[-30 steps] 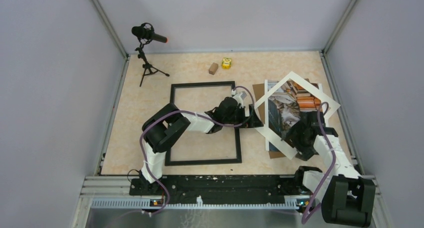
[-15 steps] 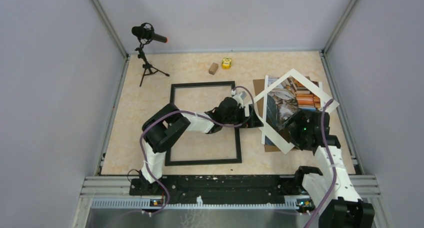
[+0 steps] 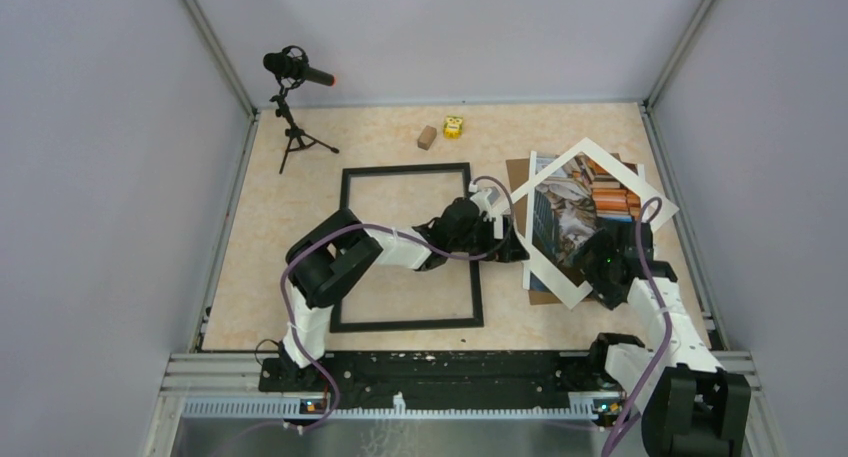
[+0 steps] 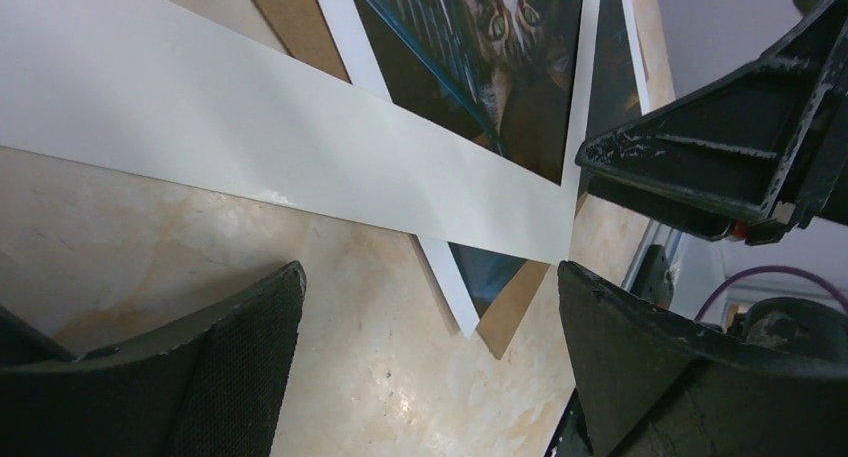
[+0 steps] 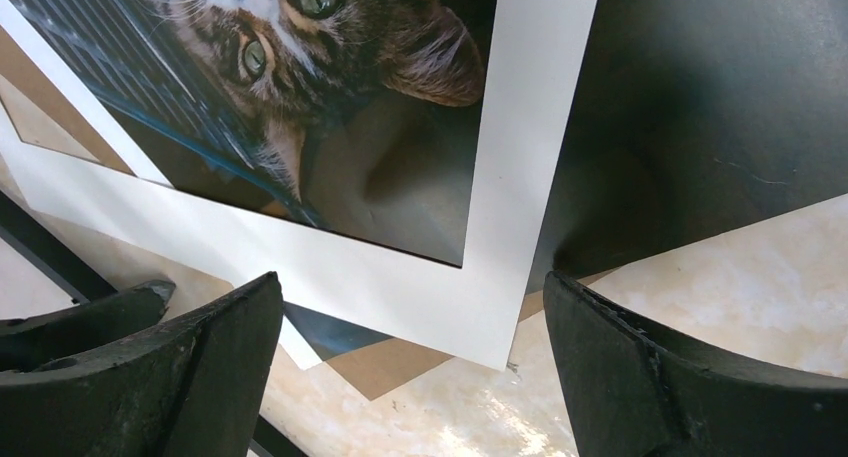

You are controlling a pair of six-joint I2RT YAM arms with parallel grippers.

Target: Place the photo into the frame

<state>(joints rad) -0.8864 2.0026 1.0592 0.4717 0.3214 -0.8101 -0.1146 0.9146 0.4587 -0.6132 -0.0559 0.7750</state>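
With left gripper [image 4: 430, 362] and right gripper [image 5: 410, 367] open and empty, take the white mat [image 5: 380, 277] low at its corner, without creasing the photo [image 5: 330, 77] beneath.

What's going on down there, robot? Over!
Left claw, right claw open, empty. Photo not in frame. White mat lies on photo. Over.

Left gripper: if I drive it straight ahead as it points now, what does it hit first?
Most likely the near edge of the white mat, lying askew over the photo. Mostly bare table lies before that edge, though height is hard to judge.
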